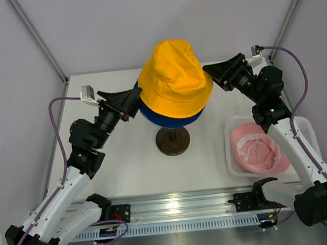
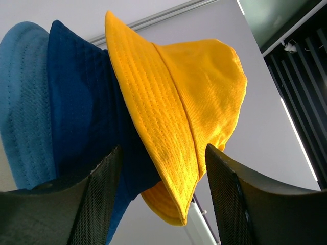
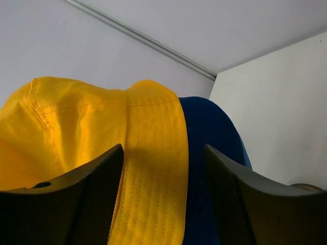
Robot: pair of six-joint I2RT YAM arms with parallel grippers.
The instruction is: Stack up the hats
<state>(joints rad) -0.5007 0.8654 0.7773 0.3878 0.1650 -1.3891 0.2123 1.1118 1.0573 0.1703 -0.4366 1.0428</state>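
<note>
1. Stack position: the yellow hat (image 1: pixel 173 74) sits on top, at the centre of the desk (image 1: pixel 126 162). Its crown is upright. Directly beneath it is the dark navy hat (image 1: pixel 172 120), whose brim shows at the yellow hat's 6 o'clock edge. The light blue hat (image 2: pixel 23 102) lies under the navy one and shows clearly only in the left wrist view. The stack stands over a dark round base (image 1: pixel 173 140).

2. The pink hat (image 1: pixel 255 150) lies in the white basket (image 1: pixel 306 127), at 4 o'clock from the stack and well apart from it.

3. The left gripper (image 1: pixel 137 99) is at the stack's 9 o'clock. It is released, and its fingers (image 2: pixel 97 204) straddle the yellow and navy brims.

4. The right gripper (image 1: pixel 210 77) is at the stack's 3 o'clock. It is also released, with fingers (image 3: pixel 92 194) spread and the same two brims in the gap. Contact between pads and fabric cannot be determined.
</note>
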